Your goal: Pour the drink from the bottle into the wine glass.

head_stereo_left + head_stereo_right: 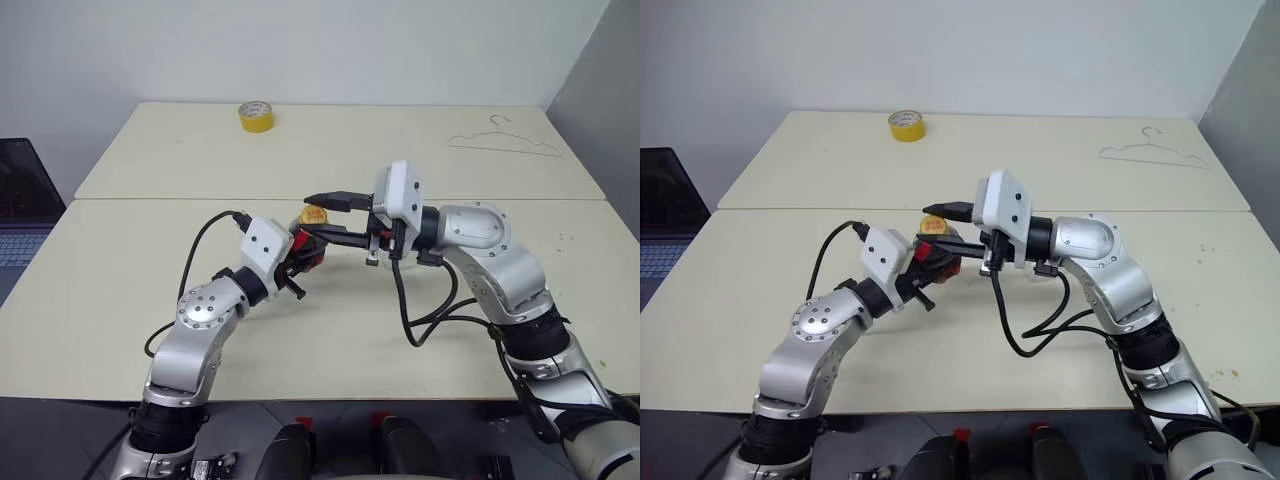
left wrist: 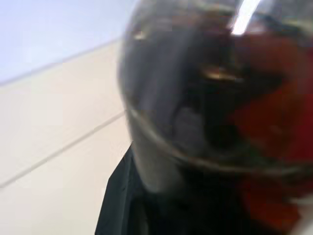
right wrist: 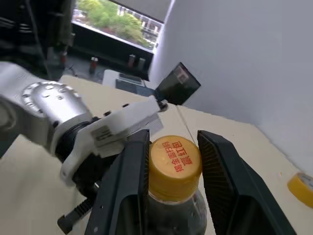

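Note:
My left gripper (image 1: 303, 256) is shut on the bottle (image 1: 311, 247), holding its ribbed body and red label well above the table. The dark drink (image 2: 195, 98) fills the bottle close in front of the left wrist camera. From the right, my right gripper (image 3: 173, 147) reaches in level, and its two black fingers (image 3: 128, 181) press on either side of the yellow cap (image 3: 175, 156). That cap (image 1: 314, 213) sits on top of the bottle. The wine glass is hidden.
A yellow tape roll (image 1: 256, 116) stands on the far table and a wire hanger (image 1: 505, 140) lies at the far right. A laptop (image 1: 20, 210) sits off the left edge. Black cables (image 1: 425, 320) loop under the right arm over the near table (image 1: 120, 300).

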Controlling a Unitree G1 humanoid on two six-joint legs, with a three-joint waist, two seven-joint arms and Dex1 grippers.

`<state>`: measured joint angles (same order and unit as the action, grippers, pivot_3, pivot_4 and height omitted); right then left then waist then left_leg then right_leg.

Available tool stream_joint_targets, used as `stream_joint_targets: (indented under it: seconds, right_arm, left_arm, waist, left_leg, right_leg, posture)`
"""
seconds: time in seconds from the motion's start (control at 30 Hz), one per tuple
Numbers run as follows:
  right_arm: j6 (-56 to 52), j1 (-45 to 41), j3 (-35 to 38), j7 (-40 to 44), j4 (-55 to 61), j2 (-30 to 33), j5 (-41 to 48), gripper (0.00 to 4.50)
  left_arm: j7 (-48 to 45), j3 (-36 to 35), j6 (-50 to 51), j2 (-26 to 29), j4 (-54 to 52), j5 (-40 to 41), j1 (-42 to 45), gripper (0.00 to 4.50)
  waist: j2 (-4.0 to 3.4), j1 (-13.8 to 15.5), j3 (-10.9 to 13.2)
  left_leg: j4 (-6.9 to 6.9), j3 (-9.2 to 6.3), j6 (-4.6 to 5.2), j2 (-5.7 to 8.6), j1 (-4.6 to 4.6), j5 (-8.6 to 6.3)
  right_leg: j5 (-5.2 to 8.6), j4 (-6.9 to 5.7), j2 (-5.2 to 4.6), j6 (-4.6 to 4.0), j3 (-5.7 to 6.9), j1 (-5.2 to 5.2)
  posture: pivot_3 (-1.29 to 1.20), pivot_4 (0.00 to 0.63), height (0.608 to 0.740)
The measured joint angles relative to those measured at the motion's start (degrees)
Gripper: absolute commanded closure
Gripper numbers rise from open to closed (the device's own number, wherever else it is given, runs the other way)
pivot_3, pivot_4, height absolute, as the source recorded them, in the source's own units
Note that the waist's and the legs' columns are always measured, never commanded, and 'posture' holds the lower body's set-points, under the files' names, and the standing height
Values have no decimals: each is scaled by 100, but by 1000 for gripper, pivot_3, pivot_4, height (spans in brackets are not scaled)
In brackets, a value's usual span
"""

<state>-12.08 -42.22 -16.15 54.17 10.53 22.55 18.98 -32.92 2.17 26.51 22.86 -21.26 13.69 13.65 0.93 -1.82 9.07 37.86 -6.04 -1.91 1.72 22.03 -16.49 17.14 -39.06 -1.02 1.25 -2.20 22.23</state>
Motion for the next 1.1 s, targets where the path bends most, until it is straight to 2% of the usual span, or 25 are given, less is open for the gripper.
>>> stream_joint_targets:
  seconds: [0.13,0.3,0.43,0.57,0.73,0.9,1.1]
  right_arm:
    - [523,-110,-74,518,-252,125,-14,3301]
    - [350,-131,-71,577,-274,123,71,3301]
    - [-109,-120,57,395,-165,107,176,1933]
    - [-729,-70,307,-129,101,-120,347,584]
    - [-1621,308,497,-1282,534,-666,497,565]
    - [-2345,534,469,-2385,750,-1392,475,565]
    - [-2428,521,360,-2961,772,-1874,311,565]
  left_arm:
    - [-219,-88,168,141,-96,353,-115,3709]
    - [-163,-114,184,20,-114,418,-216,3709]
    - [33,-170,166,-185,-99,419,-348,3788]
    - [460,-304,22,-388,-88,307,-447,3862]
    - [1275,-317,-440,-866,-56,-129,-442,3862]
    - [1974,-262,-787,-1081,117,-742,-425,3862]
    - [2293,-24,-829,-1182,165,-1210,-424,3863]
  waist:
    - [1,6,1]
    - [1,16,1]
    - [1,16,1]
    - [1,18,1]
    - [1,34,1]
    - [1,23,1]
    - [1,24,1]
  left_leg:
    - [2,-2,-1,0,0,0]
    - [2,-1,-6,0,1,3]
    - [2,-2,-5,0,1,2]
    - [1,-3,-4,-1,2,2]
    - [3,-2,-5,1,3,3]
    - [1,1,-5,1,3,3]
    - [1,1,-6,4,3,3]
  right_leg:
    - [0,2,0,0,0,-1]
    - [0,3,-1,0,-3,-1]
    - [0,2,-1,0,-4,0]
    - [0,2,-1,0,-3,0]
    - [0,2,-3,0,-4,0]
    - [-1,-2,-2,-1,-6,4]
    - [0,-1,-3,0,-6,4]
  posture:
    - [0,150,740]
    - [0,150,740]
    - [0,150,740]
    - [0,150,740]
    - [0,150,740]
    - [0,150,740]
    - [0,150,740]
